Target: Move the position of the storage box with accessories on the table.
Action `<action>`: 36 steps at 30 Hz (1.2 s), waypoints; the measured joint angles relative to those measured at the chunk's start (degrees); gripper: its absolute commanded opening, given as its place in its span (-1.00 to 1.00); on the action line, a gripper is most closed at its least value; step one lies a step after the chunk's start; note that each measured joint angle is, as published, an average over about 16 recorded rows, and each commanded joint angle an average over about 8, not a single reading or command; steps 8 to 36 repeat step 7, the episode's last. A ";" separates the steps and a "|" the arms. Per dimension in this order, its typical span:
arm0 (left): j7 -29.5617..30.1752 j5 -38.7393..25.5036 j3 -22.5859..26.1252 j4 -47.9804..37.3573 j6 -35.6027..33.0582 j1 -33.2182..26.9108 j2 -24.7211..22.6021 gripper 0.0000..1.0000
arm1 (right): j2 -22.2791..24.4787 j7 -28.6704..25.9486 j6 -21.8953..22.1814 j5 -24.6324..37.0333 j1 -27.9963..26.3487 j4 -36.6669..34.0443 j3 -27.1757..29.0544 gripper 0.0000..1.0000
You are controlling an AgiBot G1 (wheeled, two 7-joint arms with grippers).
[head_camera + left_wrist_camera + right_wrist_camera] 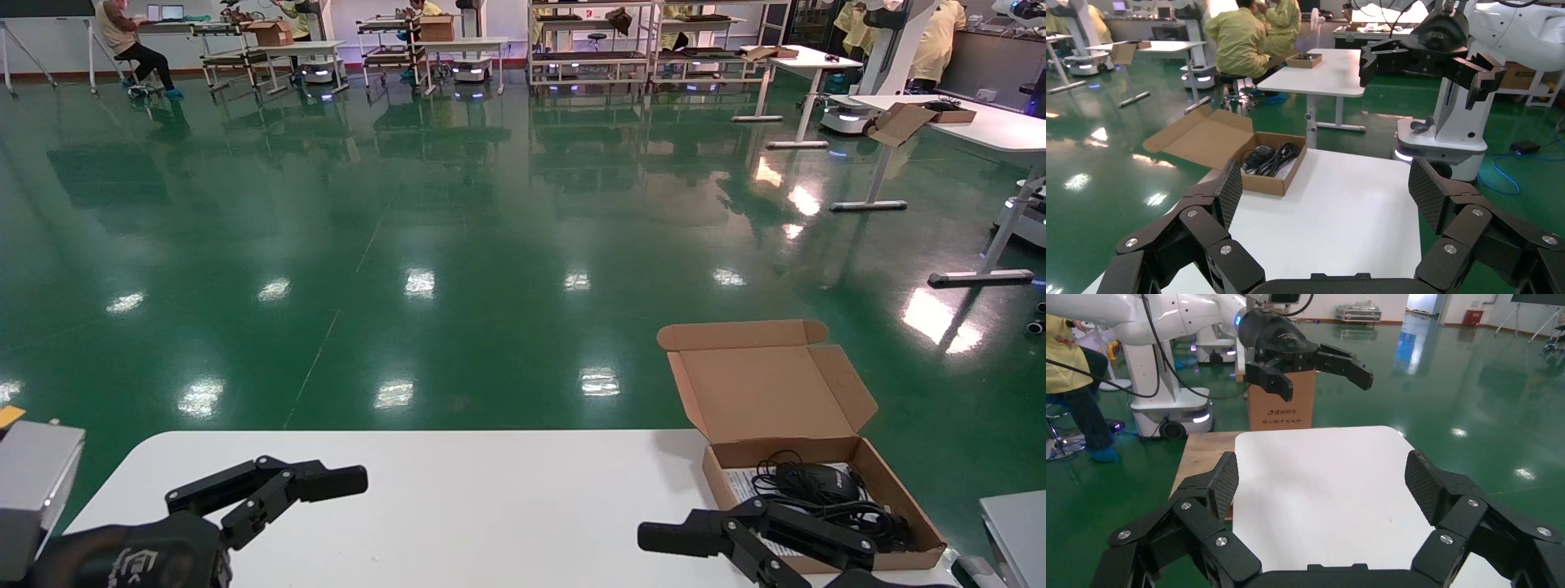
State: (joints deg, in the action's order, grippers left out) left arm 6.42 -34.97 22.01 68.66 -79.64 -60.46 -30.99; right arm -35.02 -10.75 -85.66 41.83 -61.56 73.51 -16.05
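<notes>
The storage box (887, 498) is a shallow brown cardboard mailer on the right side of the white table (490, 498), its flap lid (768, 392) open past the far edge. Inside lie a black mouse (820, 482) with coiled cable and a white leaflet (739, 483). My right gripper (735, 535) is open and empty, hovering just left of the box's near end. My left gripper (274, 490) is open and empty over the table's left part. The left wrist view shows the box (1269, 180) beyond my open left gripper (1327, 196). The right wrist view shows my open right gripper (1321, 481) over bare table (1321, 453).
A grey device (33, 490) is mounted on my left arm and another (1017, 531) on my right arm. A tall carton (1281, 407) and a wooden surface (1205, 453) lie past the left end. Green floor surrounds the table, with other tables and people far off.
</notes>
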 measured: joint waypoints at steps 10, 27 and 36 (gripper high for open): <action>0.00 0.00 0.00 0.00 0.00 0.00 0.00 1.00 | -0.01 0.00 0.01 -0.01 -0.01 -0.02 -0.01 1.00; 0.00 0.00 0.00 0.00 0.00 0.00 0.00 1.00 | -0.01 0.00 0.01 -0.01 -0.01 -0.02 -0.01 1.00; 0.00 0.00 0.00 0.00 0.00 0.00 0.00 1.00 | -0.01 0.00 0.01 -0.01 -0.01 -0.02 -0.01 1.00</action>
